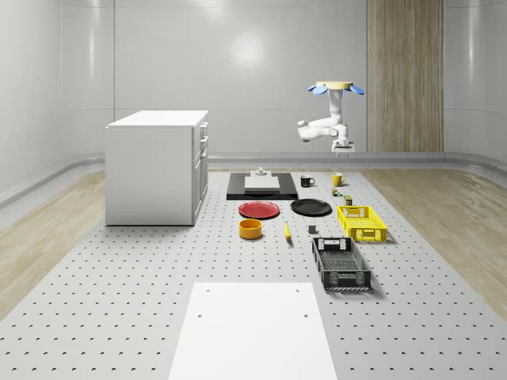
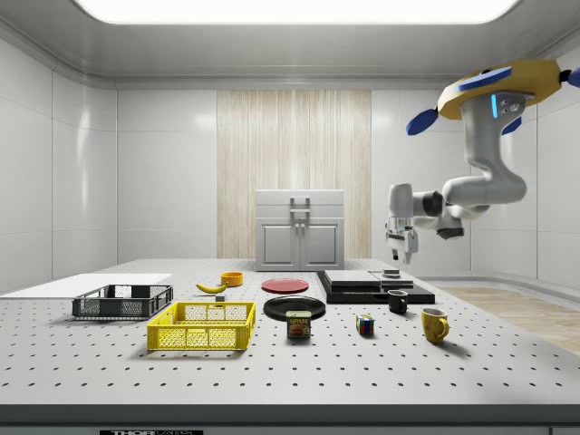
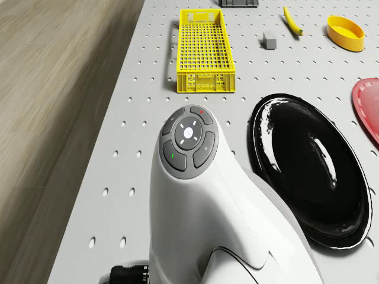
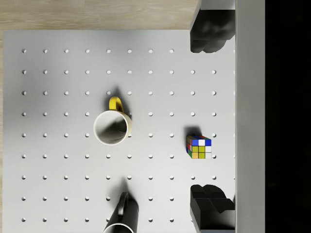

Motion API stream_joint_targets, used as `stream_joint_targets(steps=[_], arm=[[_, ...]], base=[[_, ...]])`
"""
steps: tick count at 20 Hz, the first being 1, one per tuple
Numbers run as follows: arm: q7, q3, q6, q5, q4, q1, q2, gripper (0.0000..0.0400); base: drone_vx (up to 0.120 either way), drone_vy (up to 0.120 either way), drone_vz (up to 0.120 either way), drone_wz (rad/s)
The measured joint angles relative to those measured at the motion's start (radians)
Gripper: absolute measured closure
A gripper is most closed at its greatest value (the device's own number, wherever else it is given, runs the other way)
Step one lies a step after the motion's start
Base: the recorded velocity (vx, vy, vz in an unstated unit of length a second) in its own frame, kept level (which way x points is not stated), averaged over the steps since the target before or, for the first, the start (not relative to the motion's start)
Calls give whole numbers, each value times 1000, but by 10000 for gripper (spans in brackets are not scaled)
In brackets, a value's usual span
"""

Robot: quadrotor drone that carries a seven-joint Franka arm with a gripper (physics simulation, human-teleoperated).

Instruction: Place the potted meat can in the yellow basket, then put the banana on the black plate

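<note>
The drone [image 2: 503, 86] hovers high above the far-right part of the perforated desk [image 1: 142, 285] as the whole-scene view shows it, its white arm [image 2: 480, 186] bent so that the hand [image 2: 401, 246] hangs in the air over the desk, well clear of every object. In the wrist view the two dark fingers [image 4: 210, 31] stand spread wide apart with nothing between them; beneath them lie the yellow mug [image 4: 112, 126], upright with its mouth facing the camera, the colour cube [image 4: 198, 147] just beside it, and the rim of the black mug [image 4: 121, 218]. The potted meat can [image 2: 298, 324] stands upright on the desk between the yellow basket [image 2: 203, 326] and the colour cube, near the basket but apart from it and outside it. The banana [image 2: 212, 287] lies flat on the desk beside the orange bowl [image 2: 232, 278], separate from the black plate [image 2: 294, 307]. A red plate [image 1: 259, 210] rests beside the black plate, and a dark crate [image 1: 341, 264] sits nearer the whole-scene camera than the yellow basket.
</note>
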Motion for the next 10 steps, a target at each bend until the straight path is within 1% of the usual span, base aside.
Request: stream_joint_targets(steps=[10], arm=[[9,8,34,17,2,-10,-37,0]], base=[[120,0,-120,0]])
